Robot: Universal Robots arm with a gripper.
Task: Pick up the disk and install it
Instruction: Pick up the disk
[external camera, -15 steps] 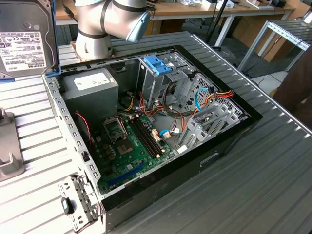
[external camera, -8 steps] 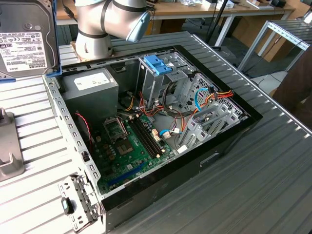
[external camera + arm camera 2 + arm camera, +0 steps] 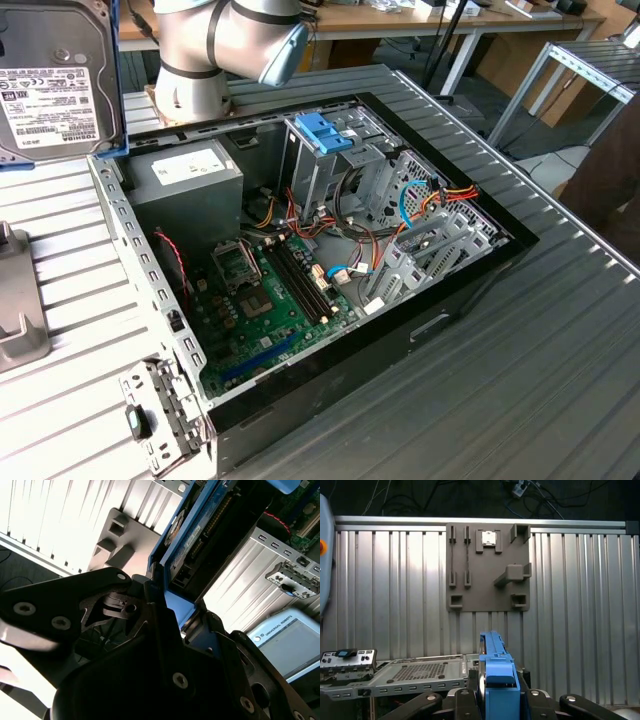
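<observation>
The disk [image 3: 55, 80] hangs in the air at the exterior view's upper left, label side toward the camera, with its light-blue carrier along one edge. It is above the slatted table, beside the open computer case [image 3: 112, 210]. In both wrist views I see the disk edge-on [image 3: 492, 665] [image 3: 200, 535], clamped between my black fingers. My gripper [image 3: 495, 697] [image 3: 182, 615] is shut on the carrier's end. Inside the case stands the metal drive cage [image 3: 320, 170] with a blue-handled carrier [image 3: 325, 130] on top.
A grey fixture plate [image 3: 487, 570] [image 3: 15, 300] lies on the slatted table beside the case. The case holds a motherboard [image 3: 270, 290], a power supply [image 3: 185, 175] and loose cables [image 3: 440, 200]. The arm's base [image 3: 200, 60] stands behind the case. Desks line the background.
</observation>
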